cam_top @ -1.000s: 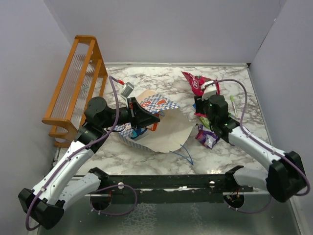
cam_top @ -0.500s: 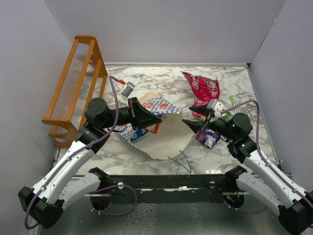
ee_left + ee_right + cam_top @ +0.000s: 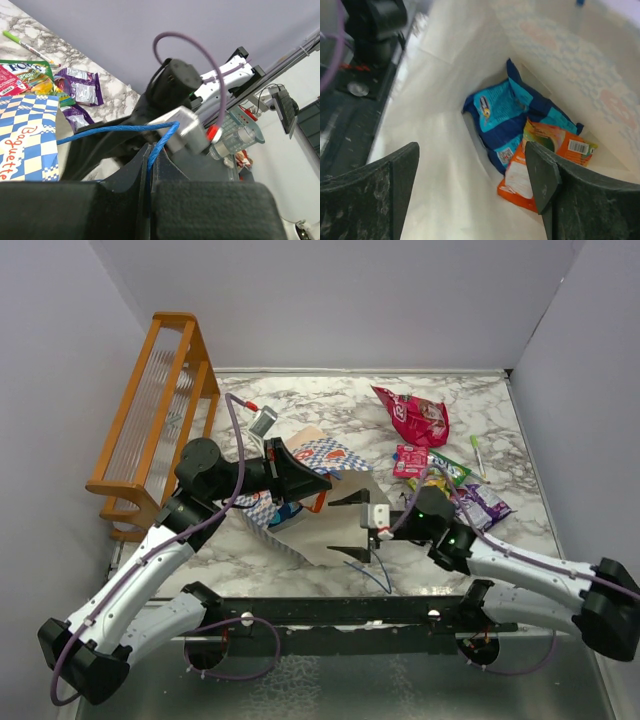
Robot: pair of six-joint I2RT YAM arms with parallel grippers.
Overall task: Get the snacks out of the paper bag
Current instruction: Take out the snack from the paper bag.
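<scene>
The paper bag [image 3: 330, 510] lies on its side, mouth toward the right. My left gripper [image 3: 318, 480] is shut on its blue cord handle [image 3: 159, 142] and holds the upper side up. My right gripper [image 3: 346, 523] is open at the bag's mouth. In the right wrist view a blue packet [image 3: 507, 117] and an orange packet [image 3: 545, 160] lie deep inside the bag [image 3: 435, 150], ahead of the open gripper [image 3: 472, 185]. Outside lie a pink-red packet [image 3: 415, 418], a small red packet [image 3: 410, 460], a green-yellow packet [image 3: 442, 473] and a purple packet [image 3: 485, 505].
An orange wooden rack [image 3: 155, 420] stands at the far left. A green pen [image 3: 478, 453] lies near the right wall. The bag's second blue cord [image 3: 375, 565] trails toward the near edge. Walls close off the back and both sides.
My right arm has swung left from the packets on the right to the bag's mouth, its jaws open. The left gripper has kept hold of the handle.
</scene>
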